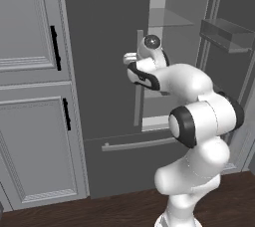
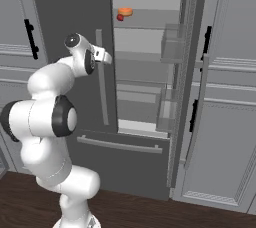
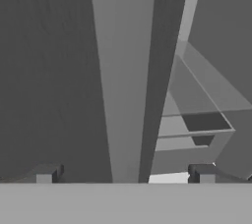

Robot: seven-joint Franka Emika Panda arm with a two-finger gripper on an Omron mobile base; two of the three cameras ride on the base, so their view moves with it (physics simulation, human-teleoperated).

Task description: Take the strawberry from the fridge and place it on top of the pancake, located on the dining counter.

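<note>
The fridge (image 2: 80,17) stands in front of me with its left door shut and its right door (image 2: 192,72) swung open. On an upper glass shelf inside lies the strawberry (image 2: 120,17), a tiny dark-red berry beside a flat orange disc (image 2: 125,11). My gripper (image 3: 124,174) is open and empty. It points at the shut left door, whose vertical bar handle (image 3: 125,95) runs up between the two fingertips (image 3: 47,174). From the right base view the gripper (image 2: 107,56) sits in front of that handle (image 2: 102,77), well below the strawberry's shelf. The pancake and the dining counter are out of view.
Light grey panelled cabinets with black handles (image 1: 55,47) flank the fridge on both sides. The open door carries clear bins (image 2: 172,47). A bottom drawer with a horizontal bar (image 2: 120,145) sits under the doors. The floor (image 2: 150,212) is dark wood.
</note>
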